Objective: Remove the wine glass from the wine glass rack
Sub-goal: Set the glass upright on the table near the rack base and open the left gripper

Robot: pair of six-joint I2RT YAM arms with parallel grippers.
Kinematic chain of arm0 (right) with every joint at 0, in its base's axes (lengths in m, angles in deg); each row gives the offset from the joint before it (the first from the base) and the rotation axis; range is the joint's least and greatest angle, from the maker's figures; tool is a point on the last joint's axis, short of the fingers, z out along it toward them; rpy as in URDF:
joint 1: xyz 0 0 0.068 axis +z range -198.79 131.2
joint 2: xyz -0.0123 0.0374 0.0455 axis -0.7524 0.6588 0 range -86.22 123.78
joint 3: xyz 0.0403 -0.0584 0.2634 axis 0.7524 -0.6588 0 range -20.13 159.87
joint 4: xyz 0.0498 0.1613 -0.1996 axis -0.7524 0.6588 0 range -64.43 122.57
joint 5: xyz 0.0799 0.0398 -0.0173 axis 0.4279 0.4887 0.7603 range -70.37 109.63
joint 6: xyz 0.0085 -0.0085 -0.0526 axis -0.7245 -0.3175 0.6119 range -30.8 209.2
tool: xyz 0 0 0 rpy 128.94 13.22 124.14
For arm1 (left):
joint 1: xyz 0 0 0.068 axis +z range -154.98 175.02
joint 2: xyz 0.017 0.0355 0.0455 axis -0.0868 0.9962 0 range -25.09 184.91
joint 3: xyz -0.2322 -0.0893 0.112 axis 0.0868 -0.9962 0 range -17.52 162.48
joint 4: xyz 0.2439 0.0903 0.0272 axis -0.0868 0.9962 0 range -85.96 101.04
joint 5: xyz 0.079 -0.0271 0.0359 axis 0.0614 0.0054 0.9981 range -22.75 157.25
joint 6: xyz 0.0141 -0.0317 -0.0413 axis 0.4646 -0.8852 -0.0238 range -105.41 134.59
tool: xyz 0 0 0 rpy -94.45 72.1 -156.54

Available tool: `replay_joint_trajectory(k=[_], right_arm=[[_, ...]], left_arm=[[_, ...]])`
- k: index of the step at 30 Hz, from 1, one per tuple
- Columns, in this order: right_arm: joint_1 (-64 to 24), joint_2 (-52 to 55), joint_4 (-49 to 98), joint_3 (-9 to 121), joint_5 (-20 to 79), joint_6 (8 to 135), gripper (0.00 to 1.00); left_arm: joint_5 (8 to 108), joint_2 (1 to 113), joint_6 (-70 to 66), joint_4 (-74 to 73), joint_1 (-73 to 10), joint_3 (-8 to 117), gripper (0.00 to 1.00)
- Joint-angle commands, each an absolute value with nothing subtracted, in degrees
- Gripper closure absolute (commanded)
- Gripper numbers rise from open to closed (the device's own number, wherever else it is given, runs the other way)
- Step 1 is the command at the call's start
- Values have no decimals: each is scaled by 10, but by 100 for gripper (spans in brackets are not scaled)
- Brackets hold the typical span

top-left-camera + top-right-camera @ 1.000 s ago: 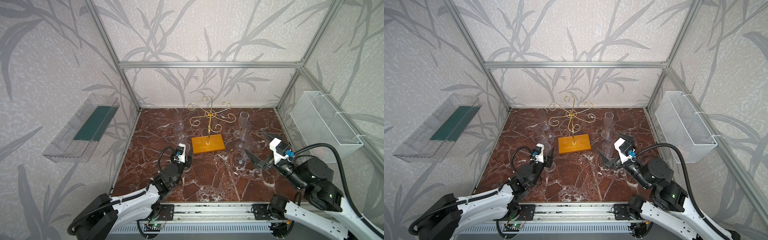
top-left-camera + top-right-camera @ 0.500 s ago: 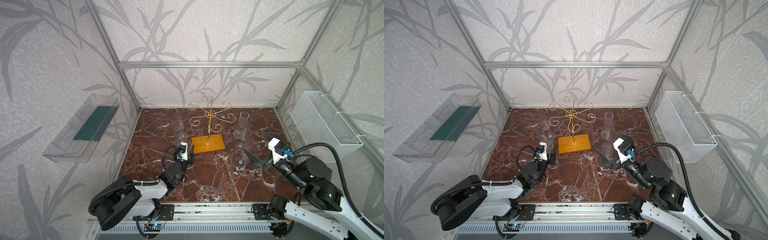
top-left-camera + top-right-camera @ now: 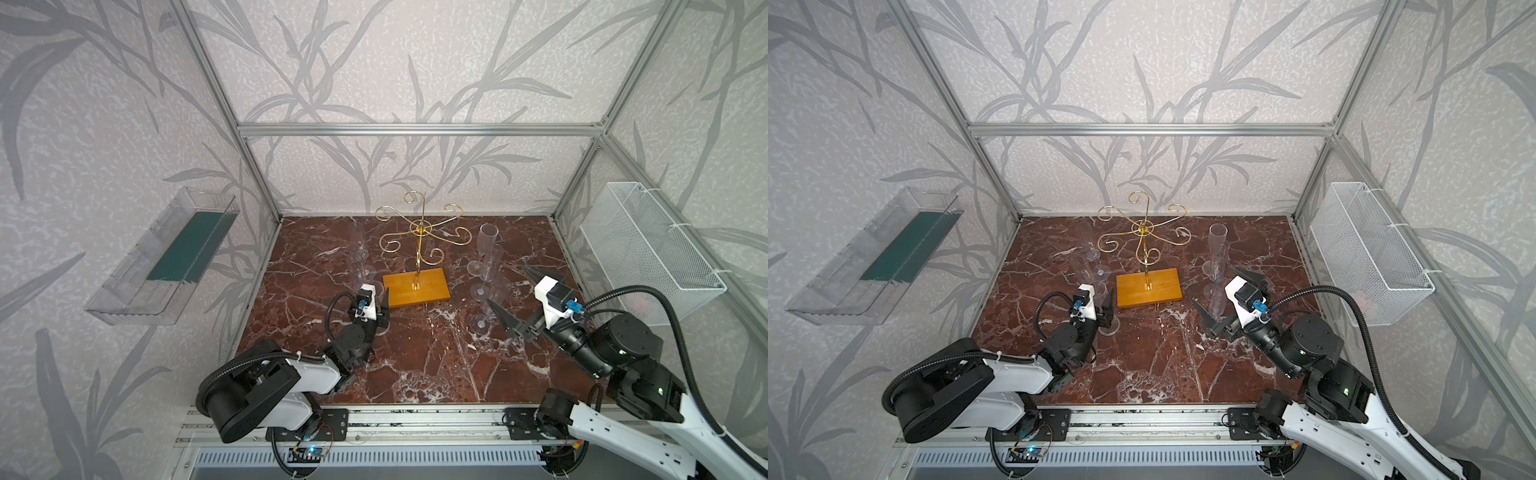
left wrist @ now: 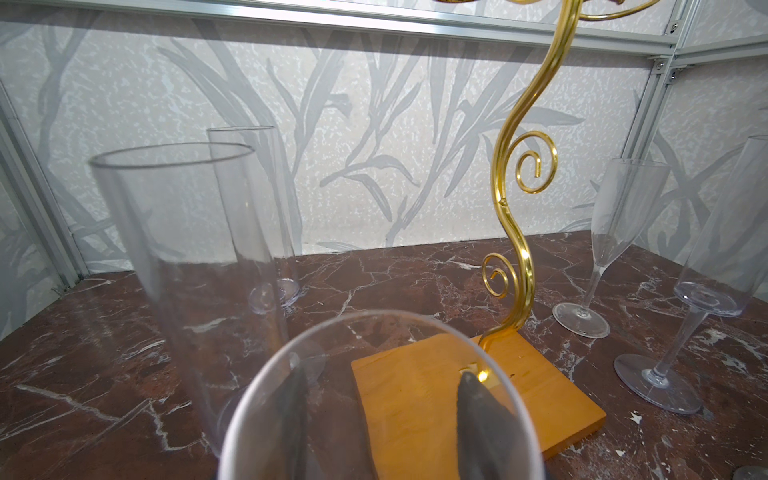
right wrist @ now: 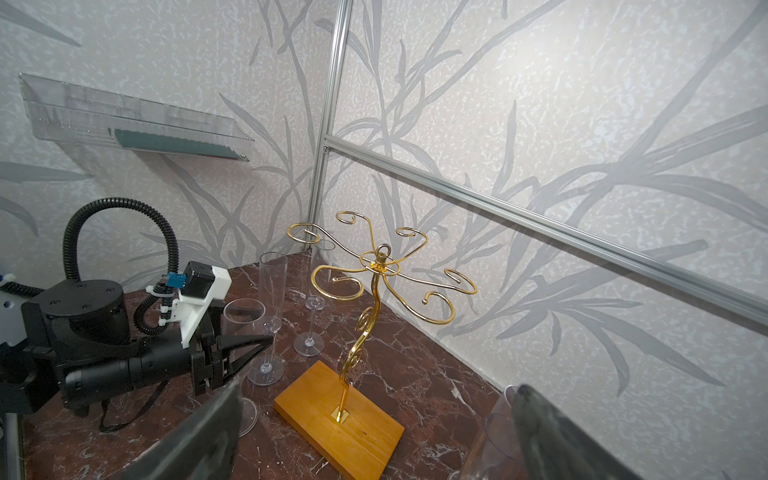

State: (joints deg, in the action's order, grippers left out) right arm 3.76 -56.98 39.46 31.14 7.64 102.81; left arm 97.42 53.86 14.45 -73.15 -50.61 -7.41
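Left gripper [image 4: 382,376] is clamping the wine glass [image 4: 380,419] low on its bowl, jaws sitting about half open around it. Wine glass is standing upright, foot on the marble table [image 3: 415,353], just beside the front-left corner of the wine glass rack [image 3: 1148,286] base, off the gold arms. Right gripper [image 3: 508,282] is hovering by the champagne flutes [image 3: 487,249] on the right, jaws gaping fully, gripping nothing.

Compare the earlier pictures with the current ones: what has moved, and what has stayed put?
The left arm has folded up, its rear links swinging in toward the table, while the left gripper barely shifted, fingers either side of a standing wine glass. Nothing was visibly grasped or released. The right gripper stays wide open; the wine glass rack and the other glasses are unmoved.
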Motion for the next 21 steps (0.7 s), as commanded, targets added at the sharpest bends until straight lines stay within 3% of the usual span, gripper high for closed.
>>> replay_joint_trajectory(k=[1, 5, 10, 13, 21], right_arm=[[40, -576, 397, 324, 65, 1034, 1], [40, -577, 397, 323, 63, 1037, 1], [40, -576, 394, 323, 60, 1040, 1], [40, -575, 392, 323, 59, 1044, 1], [40, -570, 391, 330, 56, 1057, 1]], left_arm=[[984, 541, 133, -766, -503, -81, 49], [981, 538, 135, -763, -504, -83, 34], [977, 523, 132, -738, -504, -83, 22], [976, 514, 132, -729, -505, -86, 1], [958, 422, 132, -651, -508, -85, 1]])
